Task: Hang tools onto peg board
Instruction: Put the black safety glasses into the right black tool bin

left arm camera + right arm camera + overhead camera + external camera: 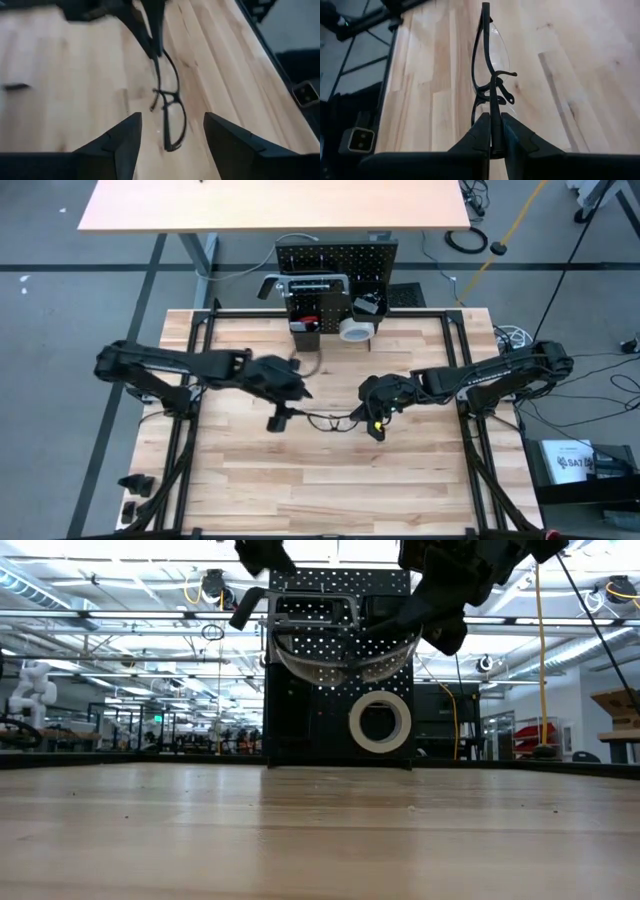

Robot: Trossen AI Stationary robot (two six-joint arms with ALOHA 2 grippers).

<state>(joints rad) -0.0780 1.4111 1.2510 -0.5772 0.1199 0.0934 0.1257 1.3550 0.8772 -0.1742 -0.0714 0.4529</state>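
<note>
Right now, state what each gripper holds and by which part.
The right gripper pinches the clear safety glasses by one end of the frame. The left gripper is open, holding nothing.

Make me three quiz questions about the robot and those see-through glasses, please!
1. Where is the white tape roll?
A. on the upright black perforated peg board
B. flat on the tabletop
C. on the floor

2. What colour is the frame of the clear-lensed safety glasses?
A. red
B. black
C. white

3. The right gripper is:
A. wide open
B. out of sight
C. shut on the glasses

Answers: A, it hangs on the board's front; B, the rims look black; C, its fingers pinch a temple arm.
</note>
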